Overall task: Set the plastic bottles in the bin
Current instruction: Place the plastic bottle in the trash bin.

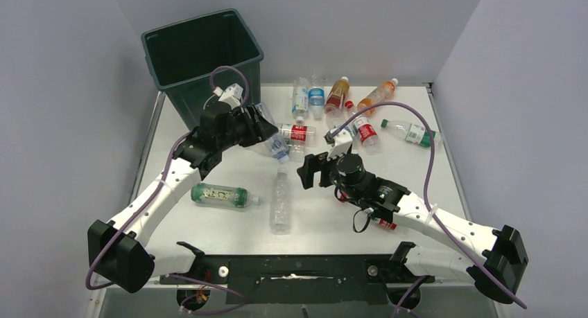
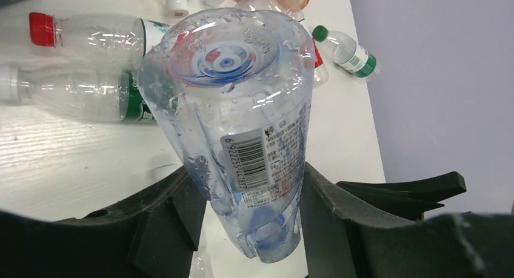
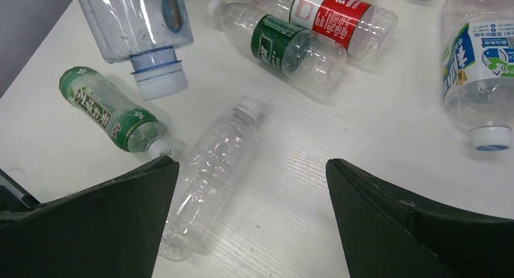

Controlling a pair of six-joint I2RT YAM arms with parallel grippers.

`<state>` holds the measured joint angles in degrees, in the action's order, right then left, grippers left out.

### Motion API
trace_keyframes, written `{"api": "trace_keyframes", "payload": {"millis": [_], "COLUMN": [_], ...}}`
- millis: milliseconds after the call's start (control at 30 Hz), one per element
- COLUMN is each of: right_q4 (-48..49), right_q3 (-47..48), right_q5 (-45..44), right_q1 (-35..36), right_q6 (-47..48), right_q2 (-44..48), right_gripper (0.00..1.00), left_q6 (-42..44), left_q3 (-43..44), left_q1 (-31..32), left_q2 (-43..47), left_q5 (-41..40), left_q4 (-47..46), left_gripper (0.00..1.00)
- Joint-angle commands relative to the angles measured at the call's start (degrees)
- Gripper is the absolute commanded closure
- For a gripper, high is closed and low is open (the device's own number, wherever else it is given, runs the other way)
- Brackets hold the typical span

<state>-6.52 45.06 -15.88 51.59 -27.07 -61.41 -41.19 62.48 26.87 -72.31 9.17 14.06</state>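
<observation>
Left pincer (image 2: 248, 192) clamped on one clear bottle (image 2: 230, 78), cap down, raised just right of the single bin (image 1: 184, 96). Right pincer (image 3: 251, 164) spread wide, gripping nothing, over the tabletop (image 1: 322, 222). I count at least nine other bottles (image 1: 222, 195) lying there.

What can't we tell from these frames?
Top view: bin floor lost in dark shadow, contents unknown.
Top view: red-labelled bottle mostly hidden under right arm.
Right wrist view: blue-labelled bottle cut off by frame edge.
Left wrist view: held bottle blocks the table behind.
</observation>
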Motion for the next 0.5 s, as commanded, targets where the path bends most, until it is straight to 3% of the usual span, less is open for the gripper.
{"api": "trace_keyframes", "payload": {"millis": [0, 467], "right_q4": [1.7, 1.8], "right_q3": [-1.0, -1.2], "right_q5": [-3.0, -3.2], "right_q1": [0.4, 0.3], "right_q6": [-1.0, -1.4], "right_q2": [2.1, 0.7], "right_gripper": [0.02, 0.02], "left_q6": [2.2, 6.8], "left_q3": [5.2, 14.9], "left_q1": [-0.8, -3.8], "left_q2": [2.6, 1.6], "left_q5": [-0.7, -3.4], "left_q4": [0.5, 5.3], "left_gripper": [0.58, 0.58]}}
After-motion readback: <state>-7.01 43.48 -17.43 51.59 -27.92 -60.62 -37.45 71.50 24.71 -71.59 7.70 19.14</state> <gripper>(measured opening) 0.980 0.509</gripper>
